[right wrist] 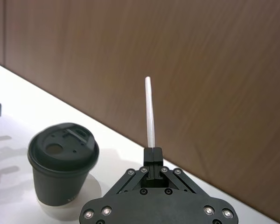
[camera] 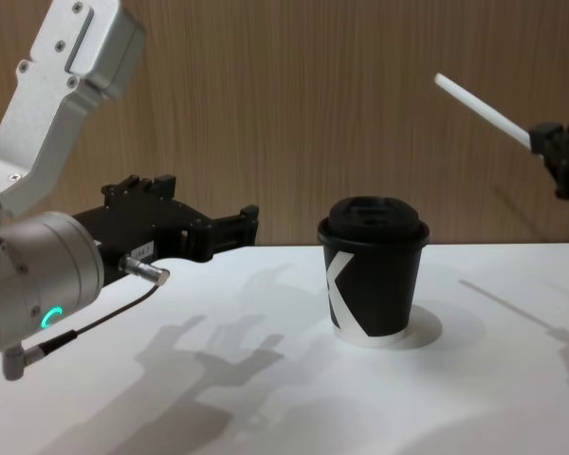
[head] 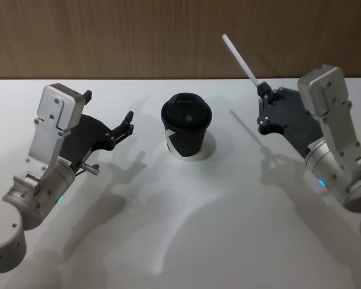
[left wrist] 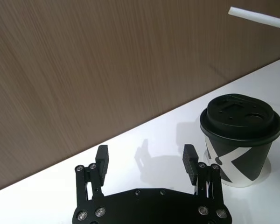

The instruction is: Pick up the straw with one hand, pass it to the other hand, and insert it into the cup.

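A black paper cup (head: 186,129) with a black domed lid stands upright near the middle of a white surface (head: 228,229), with a brown wood-grain wall (head: 138,36) behind it. The cup bears a white K-like mark on its side and has a white rim at its base. On the robot's right, the right pincer (head: 263,89) is raised above the surface and well apart from the cup, its two black fingers pressed together on a thin white straw (head: 240,57). The straw is gripped close to its lower end and is off the surface altogether. It tilts so that its free upper end leans up and toward the cup's side of the scene, higher than the lid and touching nothing else. From the right wrist view the straw (right wrist: 150,112) rises straight out from between the closed fingertips of the right pincer (right wrist: 152,151), with the cup (right wrist: 63,168) set off to one side. On the robot's left, the left pincer (head: 107,108) hovers above the surface beside the cup, pointing toward it without touching it. Its fingers are spread wide with nothing between them, as the left wrist view (left wrist: 146,154) also shows. A green light glows on the silver wrist of the left arm, and a thin dark cable (camera: 95,327) loops beside it.
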